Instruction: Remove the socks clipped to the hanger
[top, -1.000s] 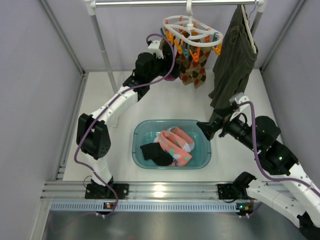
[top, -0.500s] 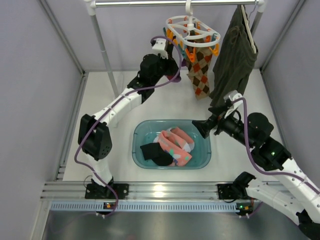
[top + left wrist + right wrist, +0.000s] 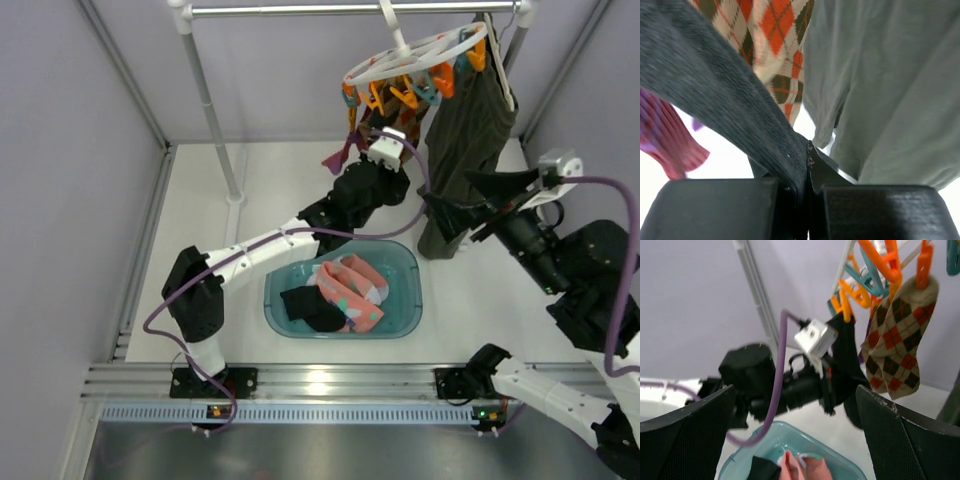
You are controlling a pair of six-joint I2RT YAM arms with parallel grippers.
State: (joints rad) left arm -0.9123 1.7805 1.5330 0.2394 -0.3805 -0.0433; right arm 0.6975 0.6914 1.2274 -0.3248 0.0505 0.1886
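**A:** What has the left end effector [image 3: 807,165] got?

**B:** It is clamped tight on the black sock [image 3: 715,90], with the fabric pinched between its fingers just under the hanger [image 3: 420,55].

**A:** Why does the hanger tilt so?

**B:** I'd say the grip drags that side down. The sock's top sits in an orange clip [image 3: 844,307], so it hasn't come free yet. The argyle socks [image 3: 900,335] hang clipped beside it.

**A:** And the right end effector [image 3: 465,195]?

**B:** Its fingers are spread wide and hold nothing. It is off to the hanger's side, by the olive garment [image 3: 470,120], probably waiting its turn.

**A:** Anything off the hanger?

**B:** Pink socks [image 3: 350,290] lie in the tub [image 3: 275,300] on the worktop [image 3: 280,190], below the hanger.
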